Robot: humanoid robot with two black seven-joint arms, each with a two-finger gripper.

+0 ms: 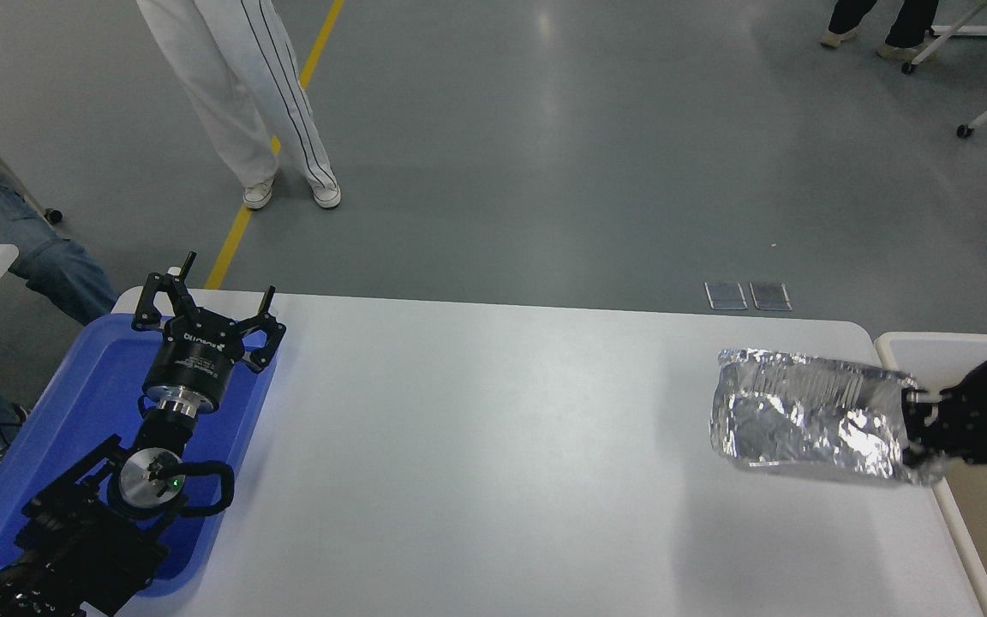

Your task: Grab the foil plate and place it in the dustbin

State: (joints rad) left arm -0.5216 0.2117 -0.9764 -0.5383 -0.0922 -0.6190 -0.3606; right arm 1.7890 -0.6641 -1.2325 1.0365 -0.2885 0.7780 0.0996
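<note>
The robot's right black gripper [912, 428] comes in from the right edge, pinching the near-right end of the crinkled, shiny silver foil plate [806, 417], a rectangular tray with rounded corners and a raised rim. The plate hangs lifted off the white table [476, 463], casting a faint shadow below it. Its long axis runs left to right, stretching away from the gripper toward the table's middle, and it is tipped so its open, ribbed inside faces up and toward the camera. Directly behind and under the gripper is the large cream plastic dustbin [922, 347] with a thick pale rim; the plate's gripped end overlaps that rim. Well away to the gripper's left, the left black gripper [206, 300] rests parked with fingers spread over a flat blue tray [74, 411]. Beyond the table, a person in white trousers [245, 94] stands on the grey floor.
</note>
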